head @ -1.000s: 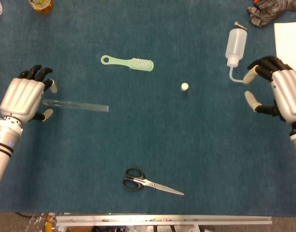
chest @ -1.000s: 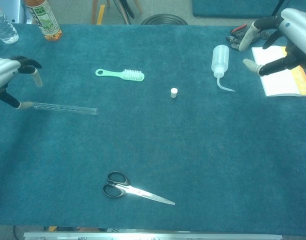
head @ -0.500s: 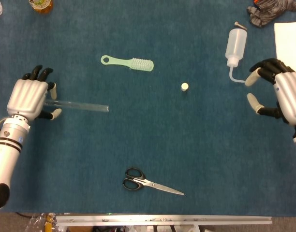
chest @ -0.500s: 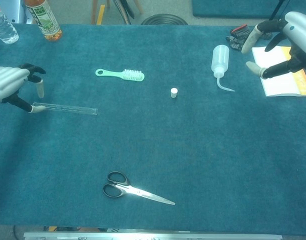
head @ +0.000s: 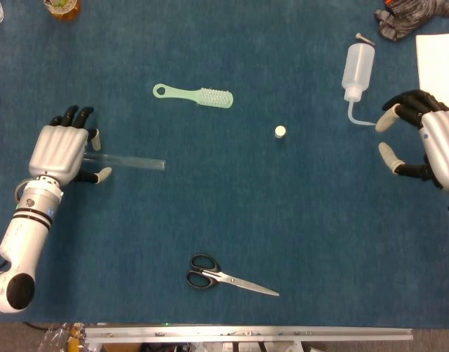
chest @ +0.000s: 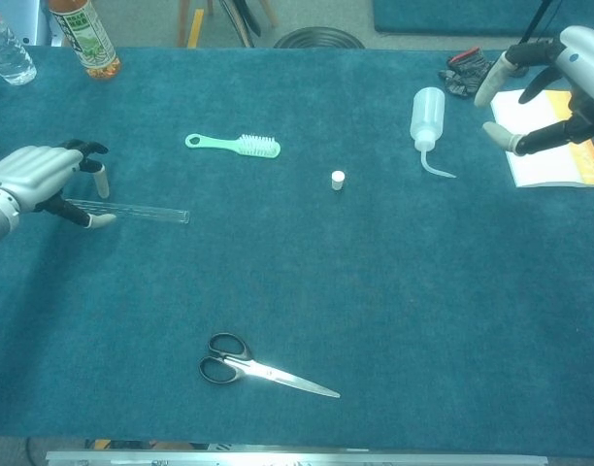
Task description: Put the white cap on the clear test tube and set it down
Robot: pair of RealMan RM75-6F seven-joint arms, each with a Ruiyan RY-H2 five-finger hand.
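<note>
The clear test tube (head: 129,160) (chest: 142,210) lies flat on the blue cloth at the left. My left hand (head: 61,150) (chest: 35,175) sits over its left end, fingers on the far side and thumb on the near side; no grip on the glass is visible. The small white cap (head: 280,131) (chest: 338,179) stands alone near the middle of the table. My right hand (head: 426,143) (chest: 559,83) hovers at the far right edge, fingers spread and holding nothing, well away from the cap.
A green brush (head: 195,95) lies behind the tube. A squeeze bottle (head: 356,70) lies at the back right, beside a booklet (chest: 549,146) and a grey glove (head: 408,18). Scissors (head: 228,277) lie near the front. Drink bottles (chest: 83,34) stand at the back left.
My left hand has come down to the table so that its fingers and thumb flank the tube's left end. The right hand drifted slightly right. Tube and cap have not moved.
</note>
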